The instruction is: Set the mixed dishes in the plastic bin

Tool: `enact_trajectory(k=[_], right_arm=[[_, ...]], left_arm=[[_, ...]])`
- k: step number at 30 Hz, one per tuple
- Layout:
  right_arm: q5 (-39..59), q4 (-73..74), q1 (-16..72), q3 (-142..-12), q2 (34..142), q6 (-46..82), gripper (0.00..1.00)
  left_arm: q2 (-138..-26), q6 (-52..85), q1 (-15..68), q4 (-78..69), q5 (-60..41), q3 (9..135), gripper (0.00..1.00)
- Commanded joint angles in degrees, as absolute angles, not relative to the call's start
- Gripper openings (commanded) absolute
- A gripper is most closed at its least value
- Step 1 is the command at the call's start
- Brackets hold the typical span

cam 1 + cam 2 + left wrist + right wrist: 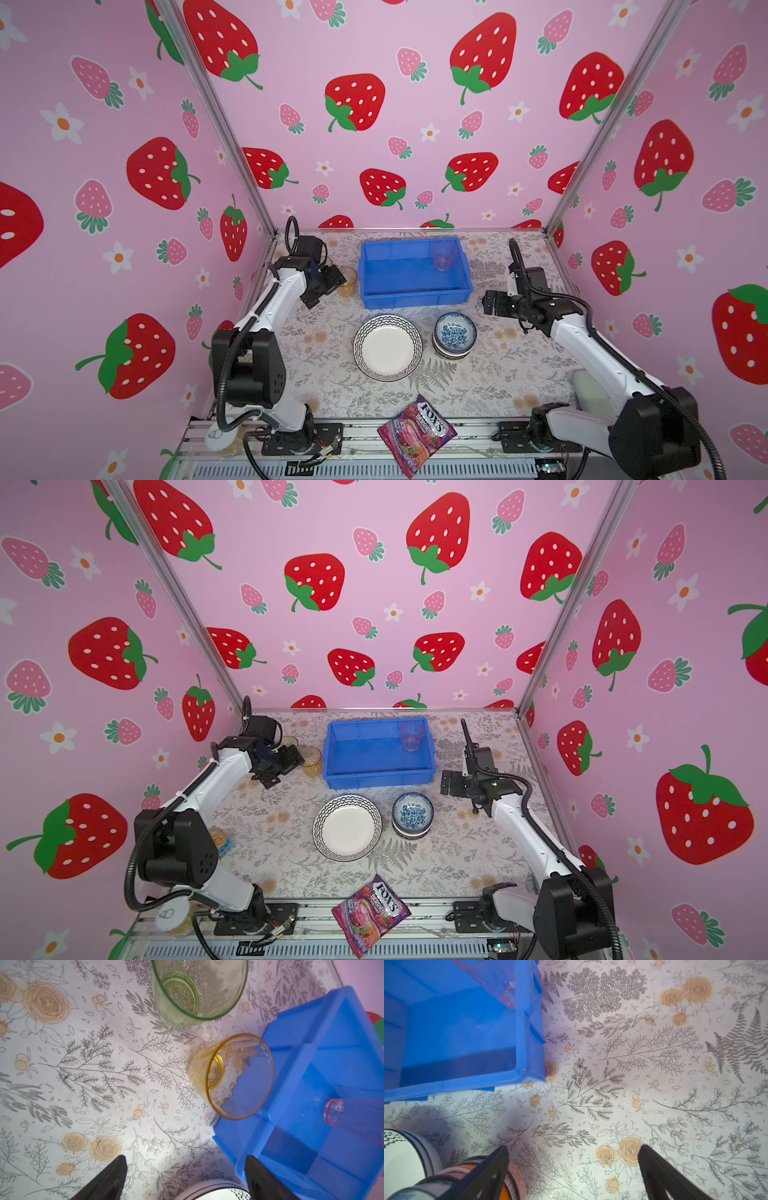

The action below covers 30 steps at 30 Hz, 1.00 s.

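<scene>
The blue plastic bin (415,297) (378,780) stands at the back middle, and a pink glass (444,255) (353,1118) (496,978) is upright in its right rear corner. An amber glass (348,282) (239,1076) stands on the table against the bin's left wall. A green glass (289,742) (197,991) stands behind it. My left gripper (326,286) (187,1167) hovers open just left of the amber glass, holding nothing. A zigzag-rimmed plate (387,347) and a stack of patterned bowls (455,334) lie in front of the bin. My right gripper (488,303) (574,1157) is open and empty beside the bin's right front corner.
A purple candy bag (417,434) lies at the front edge. A white-lidded jar (171,916) sits by the left arm's base, with a small tin (222,843) near it. A white object (590,390) shows behind the right arm. Strawberry-print walls close three sides.
</scene>
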<state>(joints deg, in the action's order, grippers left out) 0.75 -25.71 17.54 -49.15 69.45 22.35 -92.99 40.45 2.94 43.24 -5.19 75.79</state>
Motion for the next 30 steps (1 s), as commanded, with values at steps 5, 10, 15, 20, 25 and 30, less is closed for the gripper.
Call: enact_trajectory(k=[5,10,15,20,25,30], right_arm=[[4.2,-23.6,15.3,-48.4,69.5,19.2,0.98],[5.5,-22.9,14.3,-48.6,70.4,18.3,0.98],[7.3,-22.2,13.6,-48.3,70.9,17.9,0.97],[8.8,-21.4,13.2,-47.3,70.6,17.4,0.94],[9.1,-21.3,12.8,-47.0,70.0,16.6,0.91],[9.6,-21.2,12.4,-46.6,70.0,16.4,0.90]], left_arm=[[-97.1,39.8,3.2,44.2,-1.2,81.0,0.83],[-99.2,39.5,3.1,43.9,-1.1,82.8,0.78],[-102.0,38.9,3.1,44.1,-1.1,85.1,0.73],[-104.2,38.8,3.1,43.4,-0.7,85.9,0.67],[-106.9,38.9,3.1,43.1,-0.5,87.5,0.63],[-108.8,39.5,3.2,41.8,-0.5,88.0,0.59]])
